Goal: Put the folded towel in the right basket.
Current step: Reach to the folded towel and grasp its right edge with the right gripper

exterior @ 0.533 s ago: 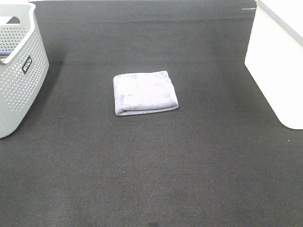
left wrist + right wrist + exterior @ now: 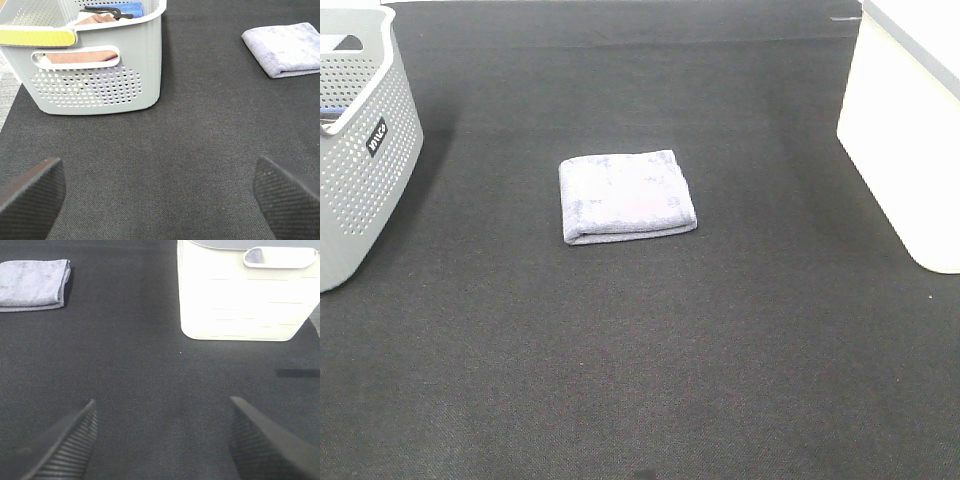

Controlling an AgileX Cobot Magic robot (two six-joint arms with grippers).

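Note:
A folded lavender-grey towel (image 2: 626,196) lies flat on the black mat in the middle of the exterior view. It also shows in the left wrist view (image 2: 285,49) and in the right wrist view (image 2: 34,282). The right basket (image 2: 910,130) is white and stands at the right edge; it also shows in the right wrist view (image 2: 247,295). My left gripper (image 2: 160,200) is open and empty, well short of the towel. My right gripper (image 2: 162,442) is open and empty, apart from both towel and basket. Neither arm shows in the exterior view.
A grey perforated basket (image 2: 360,140) stands at the left edge; the left wrist view shows that basket (image 2: 95,75) holding cloths and a dark object. The black mat (image 2: 640,380) covers the table.

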